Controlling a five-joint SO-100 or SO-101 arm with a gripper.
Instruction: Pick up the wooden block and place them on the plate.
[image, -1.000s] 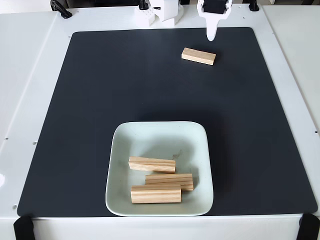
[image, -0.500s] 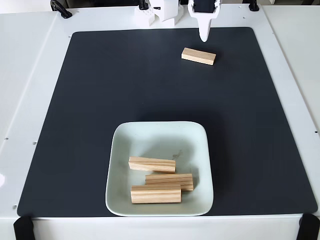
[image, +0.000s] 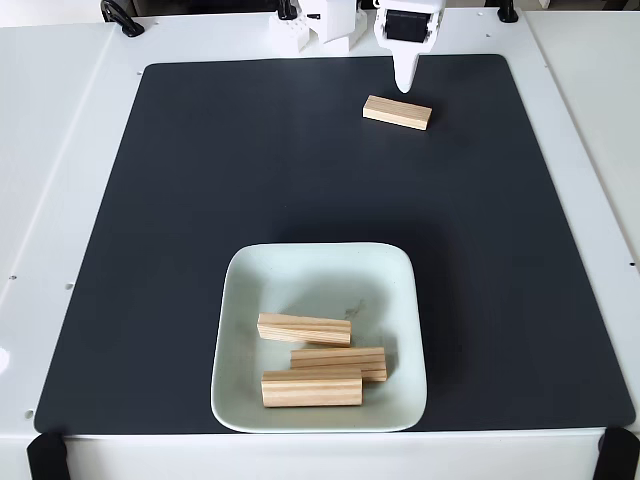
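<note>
In the fixed view, a white counter (image: 70, 150) carries a large black mat (image: 220, 180) that covers most of its surface. Near the mat's bottom edge, a little left of centre, sits the plate (image: 245, 290), a pale mint-white square dish with rounded corners and a raised rim, with a small dark smudge near its middle. Three wooden blocks lie inside it, all roughly crosswise in the picture: the upper plated block (image: 304, 329) lies left of the plate's centre, the middle plated block (image: 340, 361) sits just below and to the right of it, and the front plated block (image: 311, 388) lies nearest the plate's lower rim, touching or slightly overlapping the middle one. A fourth, the lone wooden block (image: 397, 112), rests flat on the mat near the top edge, right of centre and well apart from the plate, with its right end tilted slightly downward. The white end effector (image: 405, 78) hangs from the top edge of the picture with its pointed tip just above the lone block's middle, very close to it; it has hold of nothing, and how far its jaws are parted cannot be told from this angle. Other white parts of the arm's base (image: 310, 28) stand at the top of the counter.
</note>
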